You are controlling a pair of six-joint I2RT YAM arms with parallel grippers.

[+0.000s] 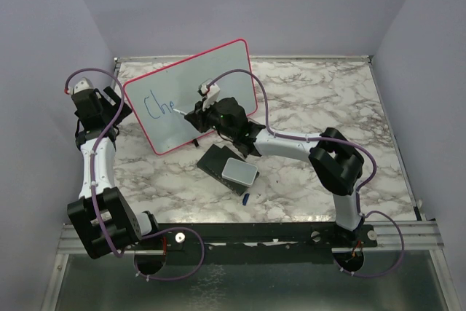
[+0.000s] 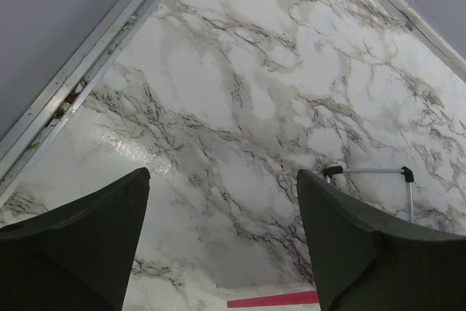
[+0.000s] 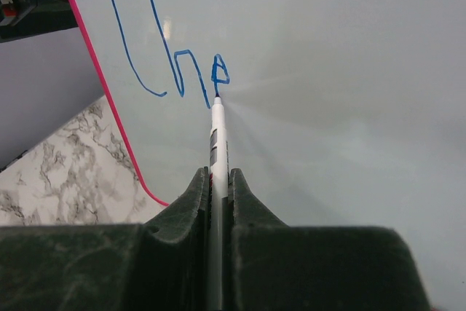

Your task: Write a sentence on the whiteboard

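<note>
right claw (image 3: 217,175) tight around marker (image 3: 216,123)

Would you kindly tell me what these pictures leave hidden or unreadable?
1. Top view: where the marker tip meets the whiteboard is too small to tell, crowded by the right gripper.
2. Left wrist view: the bottom edge cuts off the whiteboard, bar a red frame strip; the sentence is unseen there.
3. Right wrist view: the marker's rear is buried between the fingers; its barrel print is blurred.
</note>
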